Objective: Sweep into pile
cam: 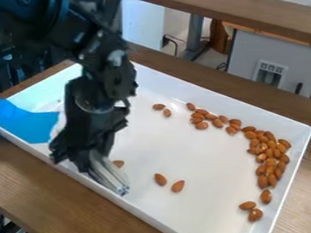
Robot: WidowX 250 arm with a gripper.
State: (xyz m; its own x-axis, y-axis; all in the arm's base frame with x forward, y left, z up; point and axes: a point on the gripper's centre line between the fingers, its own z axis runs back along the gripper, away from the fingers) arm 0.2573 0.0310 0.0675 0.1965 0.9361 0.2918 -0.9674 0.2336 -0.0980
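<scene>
The black gripper [83, 156] hangs over the left front part of the white tray [191, 225], shut on a pale brush [108, 174]. The brush slants down to the right, its end close to the tray's front wall; its upper part is hidden by the gripper. One almond [118, 163] lies right beside the brush, and a pair of almonds [160, 179] farther right. Two almonds [159, 107] lie near the back wall. Many almonds [270, 163] form a curved band from the back middle down the right side, with several at its lower end.
A blue, flat-looking object [25, 123] lies across the tray's left rim. The tray's raised walls surround the almonds, and it stands on a brown wooden table [22, 175]. Behind are another wooden tabletop [257, 13] and a grey cabinet [274, 61].
</scene>
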